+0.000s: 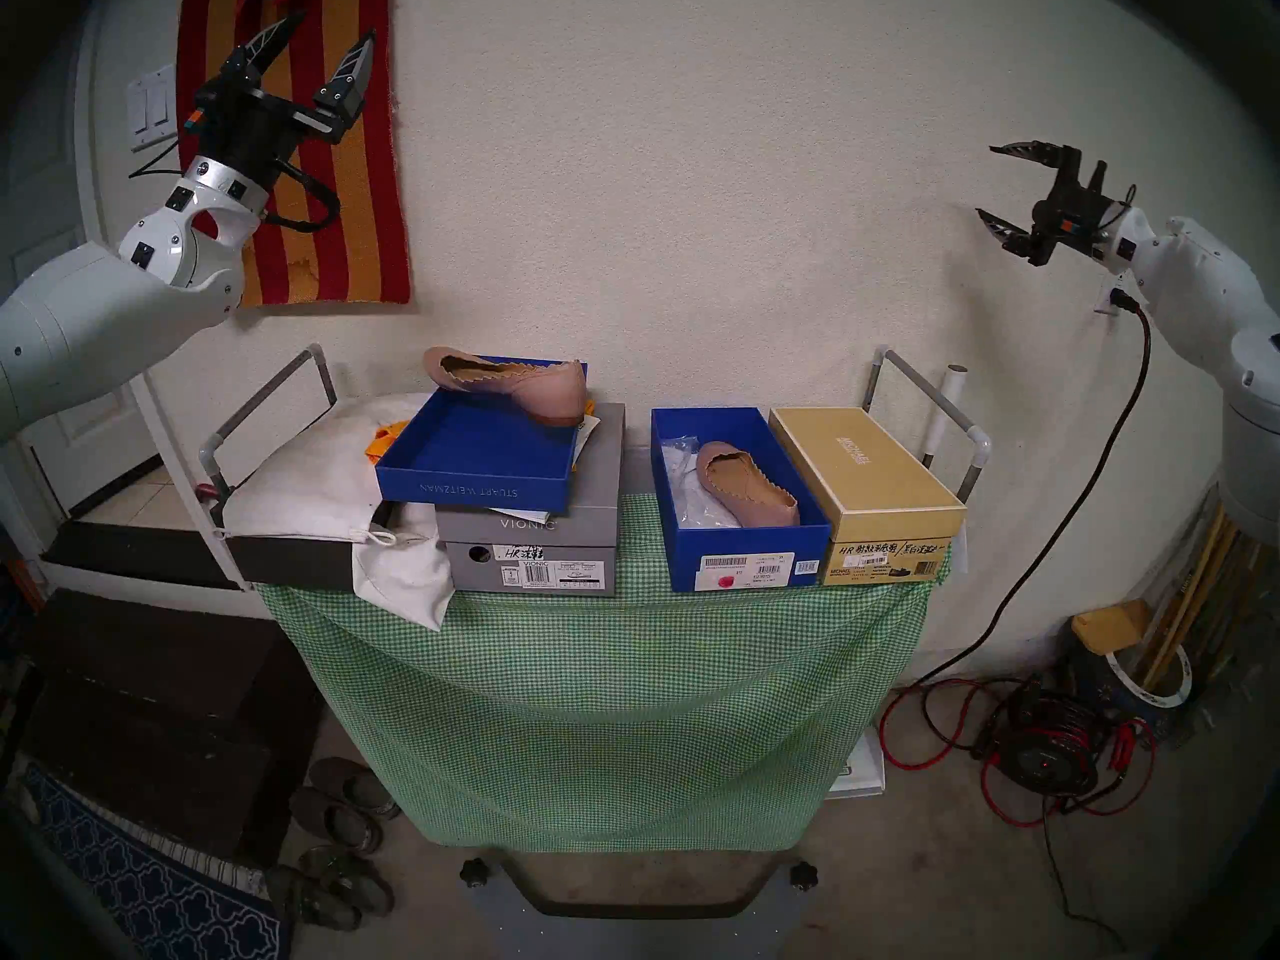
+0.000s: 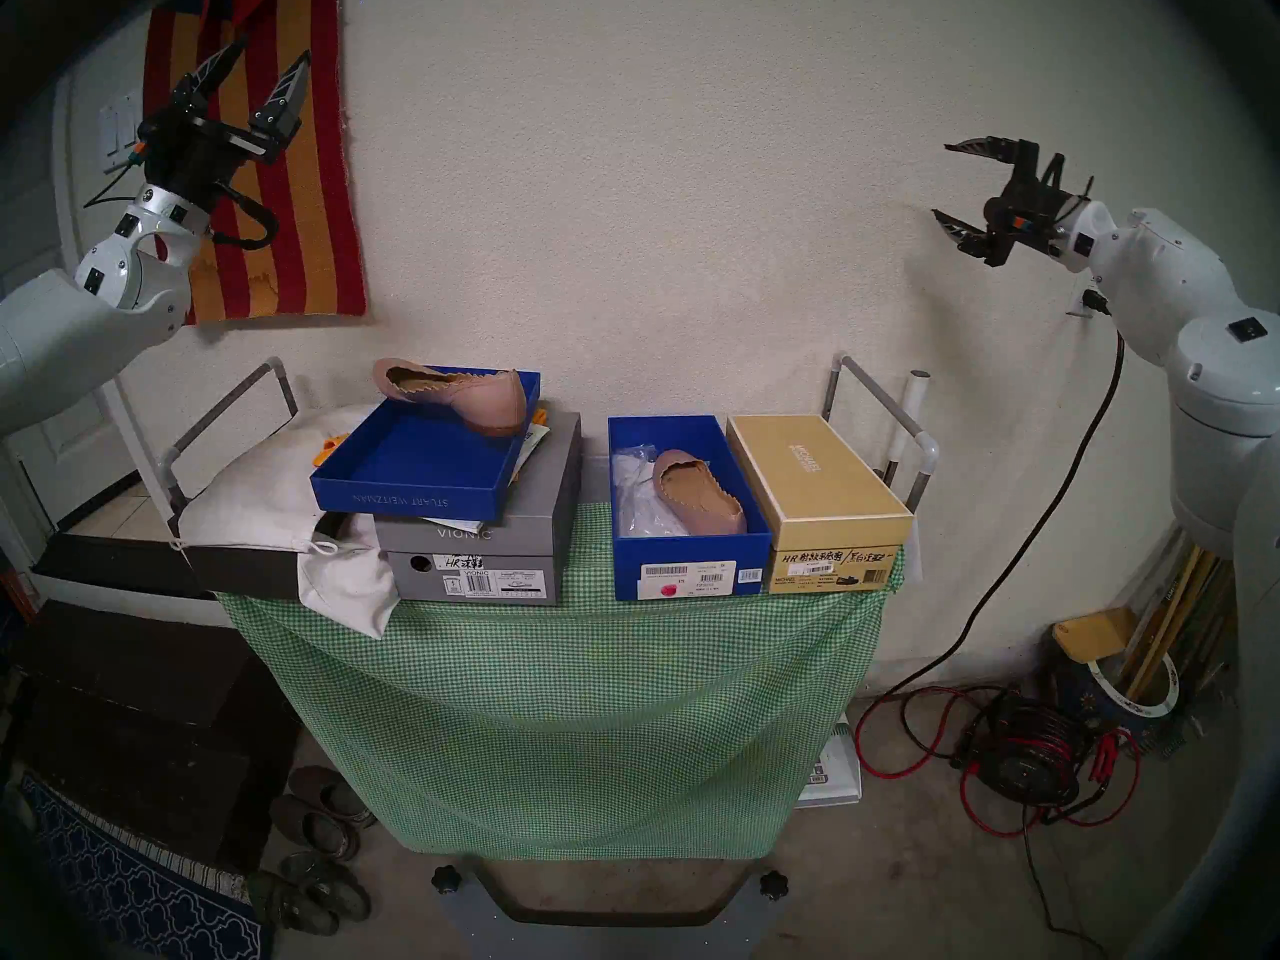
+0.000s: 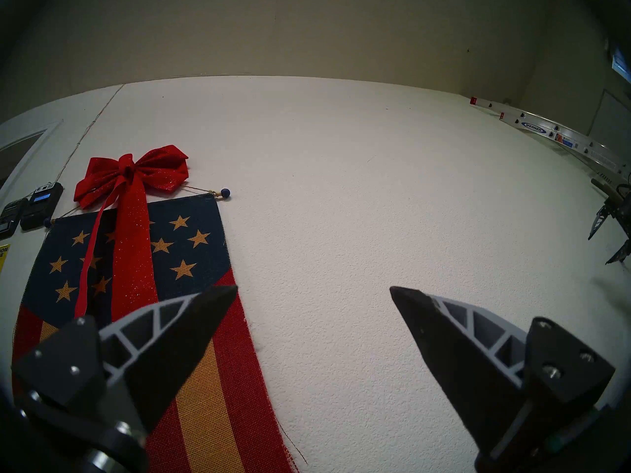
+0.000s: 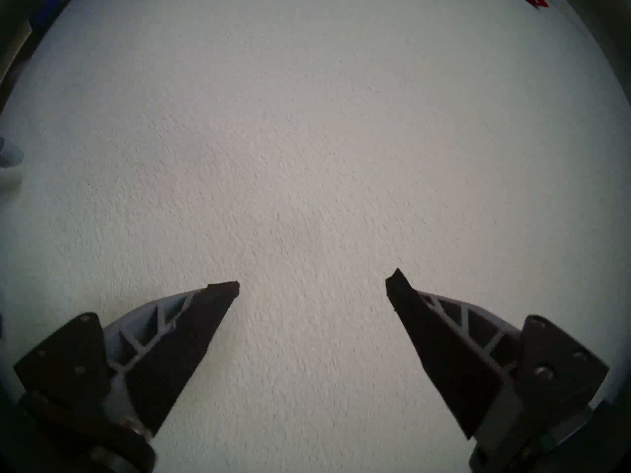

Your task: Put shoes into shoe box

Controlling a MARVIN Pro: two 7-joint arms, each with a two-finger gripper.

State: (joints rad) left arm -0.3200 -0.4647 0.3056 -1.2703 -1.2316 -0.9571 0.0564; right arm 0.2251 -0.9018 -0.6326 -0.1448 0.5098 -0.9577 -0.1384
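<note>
One pink ballet flat point(image 1: 747, 483) point(image 2: 698, 493) lies inside the deep blue shoe box point(image 1: 744, 557) point(image 2: 692, 564) on white wrapping, at the table's middle right. The other pink flat point(image 1: 509, 385) point(image 2: 454, 394) rests across the far rim of the shallow blue lid tray point(image 1: 478, 463) point(image 2: 415, 477) on top of the grey VIONIC box. My left gripper point(image 1: 331, 29) point(image 2: 271, 50) point(image 3: 313, 291) is open and empty, raised high at the left by the wall flag. My right gripper point(image 1: 985, 179) point(image 2: 940, 178) point(image 4: 312, 284) is open and empty, high at the right, facing the wall.
The grey VIONIC box point(image 1: 530, 543) and a tan MICHAEL box point(image 1: 866, 474) flank the shoe box on the green checked cloth point(image 1: 596, 695). A white dust bag point(image 1: 305, 480) lies on a black box at left. Metal rails point(image 1: 928, 397) stand at both table ends. Worn clogs point(image 1: 346, 806) and cables point(image 1: 1025, 751) lie on the floor.
</note>
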